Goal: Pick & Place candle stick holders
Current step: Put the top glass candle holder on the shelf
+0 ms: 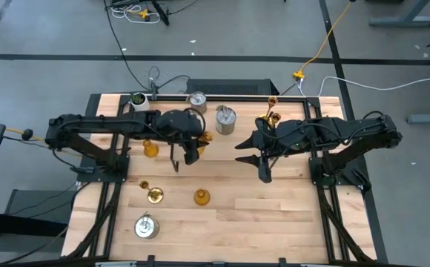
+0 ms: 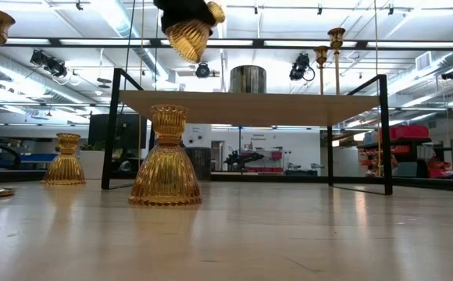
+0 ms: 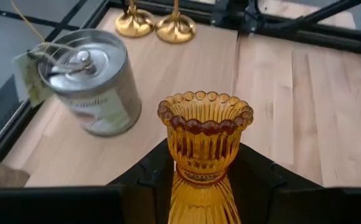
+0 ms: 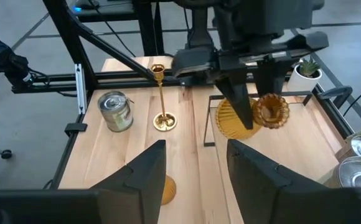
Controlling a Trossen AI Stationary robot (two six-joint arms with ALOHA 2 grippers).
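Note:
My left gripper (image 1: 184, 157) is shut on an amber ribbed glass holder (image 3: 205, 137), high above the table beside the wooden rack (image 2: 250, 107); it also shows in the low view (image 2: 189, 33). My right gripper (image 1: 250, 159) is open and empty over the table's middle, its fingers low in its wrist view (image 4: 193, 177). Two amber holders (image 2: 166, 160) (image 2: 64, 160) stand on their flared bases on the table. A brass holder (image 1: 154, 194) and a silver can (image 1: 146, 226) stand near the front left. One silver can and two brass holders (image 1: 270, 117) stand on the rack's top. My left gripper pinches the amber holder's lower body (image 3: 199, 193) between its two fingers, just below the narrow waist. The scalloped cup (image 3: 205, 115) sticks out beyond the fingers. The fingers (image 4: 239, 99) come from above, slanting steeply to the side. The holder is lifted clear of the table and tilted.
The rack's black wire sides (image 2: 111, 129) stand on the table under the wooden top. A small white cup with green contents (image 1: 139, 99) sits at the far left corner. Bare wood lies at the table's front right (image 1: 274, 215).

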